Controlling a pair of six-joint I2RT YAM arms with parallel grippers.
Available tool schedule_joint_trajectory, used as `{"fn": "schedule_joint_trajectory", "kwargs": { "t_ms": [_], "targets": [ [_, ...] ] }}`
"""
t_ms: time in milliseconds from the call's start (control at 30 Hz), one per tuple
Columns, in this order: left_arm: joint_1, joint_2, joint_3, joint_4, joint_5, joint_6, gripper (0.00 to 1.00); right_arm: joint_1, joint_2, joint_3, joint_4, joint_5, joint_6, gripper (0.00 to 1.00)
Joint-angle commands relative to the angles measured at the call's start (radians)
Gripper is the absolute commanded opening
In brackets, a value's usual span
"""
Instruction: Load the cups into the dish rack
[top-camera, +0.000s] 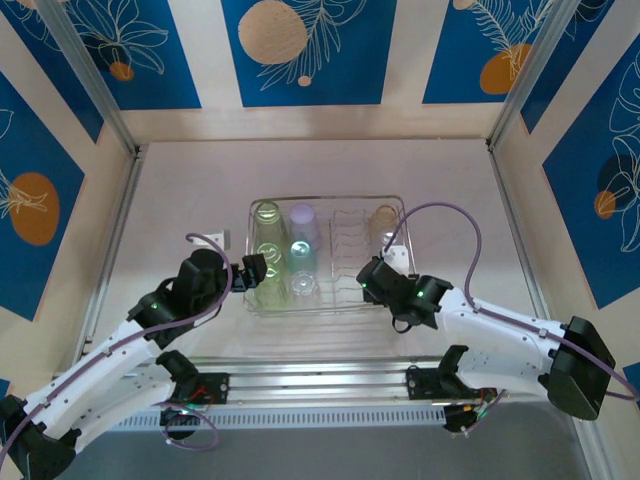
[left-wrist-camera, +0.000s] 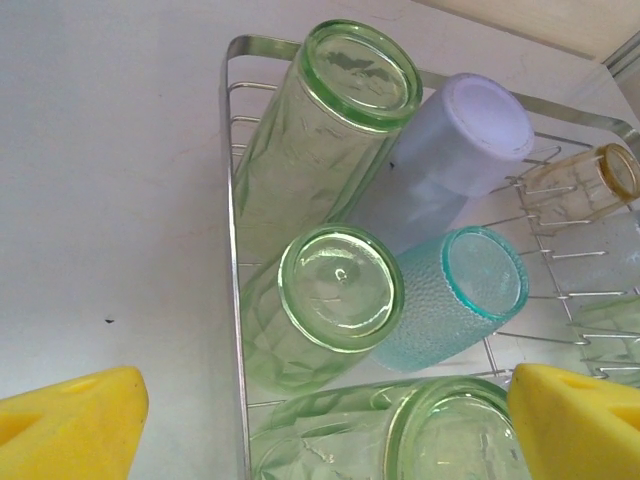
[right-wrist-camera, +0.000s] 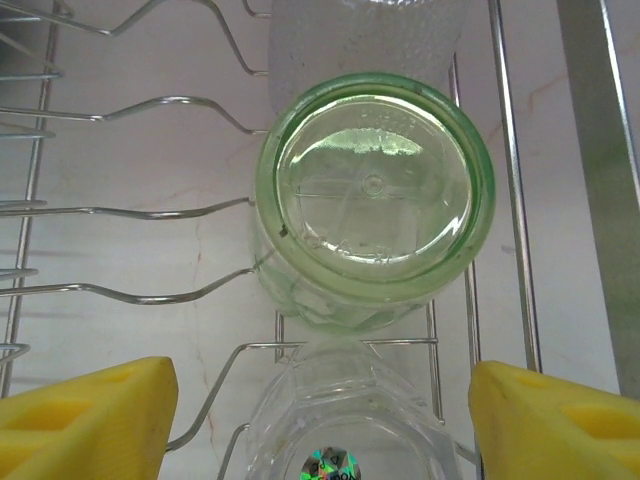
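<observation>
A pale surface walled by blue-and-cream panels carries a silvery wire dish rack at its middle, just beyond two white arms. The left gripper hovers at the rack's near left corner, its yellow fingers spread wide with nothing clamped. Below it, base up and packed close in two rows along the rack's left end, stand three green cups, a lilac cup and a teal cup. An amber cup sits apart from them among the upright tines toward the rack's far right. The right gripper hangs over the rack's near right side, jaws likewise wide apart and touching nothing. Directly under it, in the right wrist view, a single green cup stands base up on the wires, with a clear cup bearing a small shiny sticker just beside it on the near side
</observation>
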Motion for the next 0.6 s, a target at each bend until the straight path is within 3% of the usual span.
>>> {"fn": "schedule_joint_trajectory", "kwargs": {
  "t_ms": [0, 200, 367, 500, 567],
  "targets": [
    [-0.003, -0.01, 0.003, -0.001, -0.015, 0.017, 0.93, -0.006, 0.009, 0.075, -0.235, -0.069, 0.061, 0.78],
    [-0.004, -0.028, 0.048, -0.105, -0.1, 0.044, 0.96, -0.057, -0.012, 0.252, -0.363, -0.138, -0.003, 0.8],
    [-0.004, -0.058, 0.069, -0.146, -0.185, 0.106, 0.99, -0.137, -0.074, 0.319, -0.362, -0.199, -0.094, 0.82],
    [0.001, -0.062, 0.074, -0.098, -0.273, 0.226, 1.0, -0.308, -0.125, 0.325, -0.281, -0.263, -0.25, 0.86],
    [0.023, -0.017, 0.09, -0.078, -0.283, 0.298, 0.99, -0.422, -0.153, 0.295, -0.18, -0.294, -0.35, 0.93]
  ]
}}
